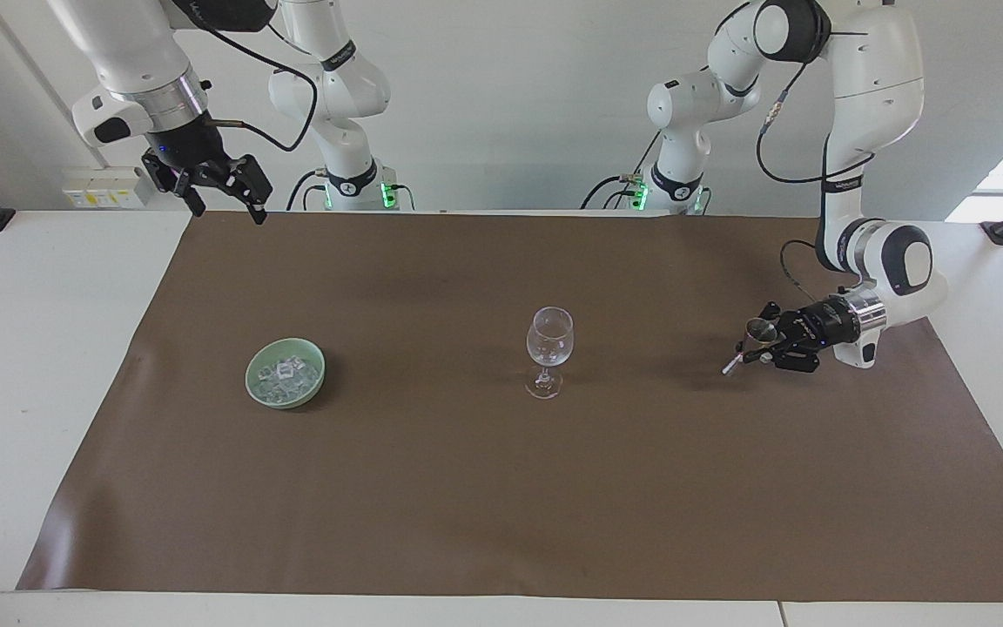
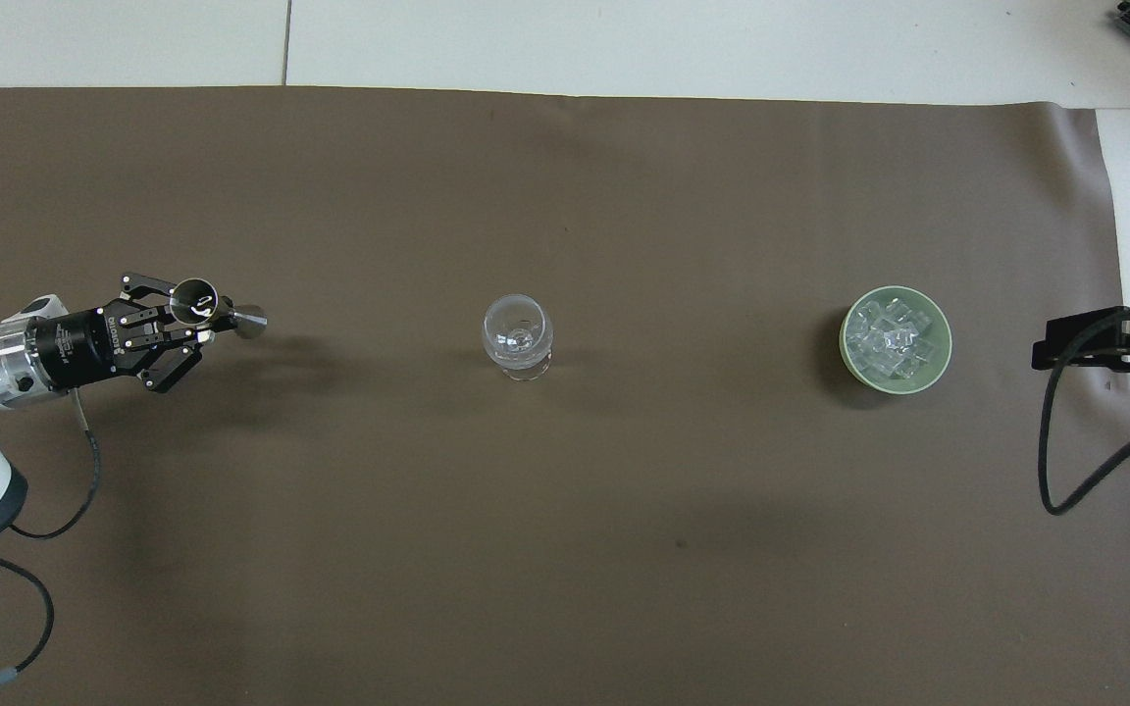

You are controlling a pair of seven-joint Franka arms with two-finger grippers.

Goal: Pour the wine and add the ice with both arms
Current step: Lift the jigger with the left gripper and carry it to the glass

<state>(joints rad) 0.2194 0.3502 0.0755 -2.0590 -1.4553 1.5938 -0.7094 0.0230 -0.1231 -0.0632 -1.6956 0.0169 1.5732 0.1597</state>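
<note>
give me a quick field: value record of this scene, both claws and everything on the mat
left claw: shut on the metal jigger, raised above the brown mat at the left arm's end
right claw: open, holds nothing, waits high over the mat at the right arm's end
wine glass: upright mid-mat, no wine visible
pale green bowl: on the mat toward the right arm's end
ice: heaped in the bowl
</note>
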